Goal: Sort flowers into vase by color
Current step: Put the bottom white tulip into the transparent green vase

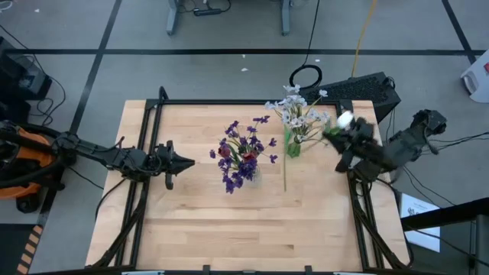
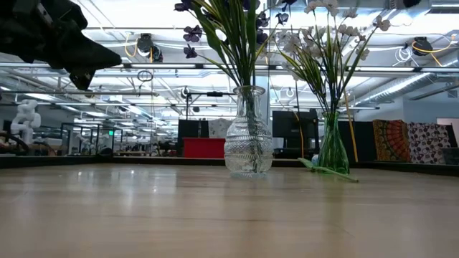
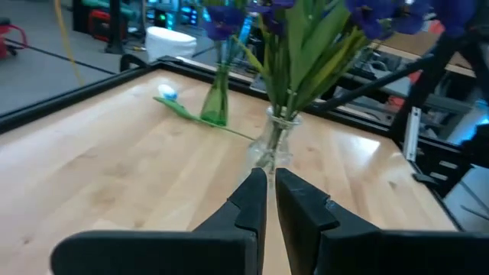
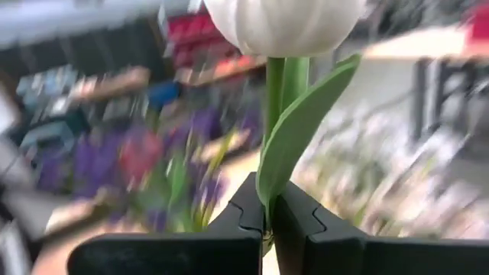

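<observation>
At the table's right edge, right gripper [image 1: 345, 137] clamped on a white tulip [image 4: 284, 23], stem pinched between the fingers, bud just right of the green vase [image 1: 293, 145] of pale blossoms. Beside that vase, a loose stem [image 1: 285, 174] flat on the wood. Farther left, clear vase [image 2: 248, 136] with purple and red flowers. Far left, left gripper [image 1: 182, 160] raised, fingers nearly together, holding nothing.

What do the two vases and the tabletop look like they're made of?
Clear ribbed vase: likely cut or pressed glass, transparent with sparkling facets. Slim green vase: tinted glass or plastic, see-through. Pale tabletop: wood, visible plank grain, with a soft sheen.
</observation>
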You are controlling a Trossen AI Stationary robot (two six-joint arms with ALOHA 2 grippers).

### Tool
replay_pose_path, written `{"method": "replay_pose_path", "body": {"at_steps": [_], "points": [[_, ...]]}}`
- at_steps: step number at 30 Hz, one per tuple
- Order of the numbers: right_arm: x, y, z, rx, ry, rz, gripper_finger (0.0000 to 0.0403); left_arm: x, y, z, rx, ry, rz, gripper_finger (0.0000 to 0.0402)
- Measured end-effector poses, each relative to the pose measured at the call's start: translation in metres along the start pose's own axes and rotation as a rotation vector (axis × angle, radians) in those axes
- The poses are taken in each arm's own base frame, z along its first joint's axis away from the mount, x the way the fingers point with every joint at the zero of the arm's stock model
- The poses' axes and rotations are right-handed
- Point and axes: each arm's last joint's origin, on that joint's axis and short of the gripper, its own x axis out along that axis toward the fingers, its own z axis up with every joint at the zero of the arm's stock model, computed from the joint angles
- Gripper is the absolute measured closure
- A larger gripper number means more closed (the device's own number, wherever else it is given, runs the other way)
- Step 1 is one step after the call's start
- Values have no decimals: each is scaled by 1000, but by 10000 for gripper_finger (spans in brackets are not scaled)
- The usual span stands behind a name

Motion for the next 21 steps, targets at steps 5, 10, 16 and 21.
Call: {"method": "replay_pose_path", "body": {"at_steps": [5,10,16,21], "points": [[5,1,-36,-16,309,43,402,0,2,0,3,-10,48,366],[-2,-17,-51,-56,446,-76,403,0,2,0,1,-22,77,366],[-16,-44,-38,-77,397,-53,403,0,2,0,1,-22,77,366],[-28,-68,-22,-66,236,-45,403,0,2,1,-1,-24,83,366]]}}
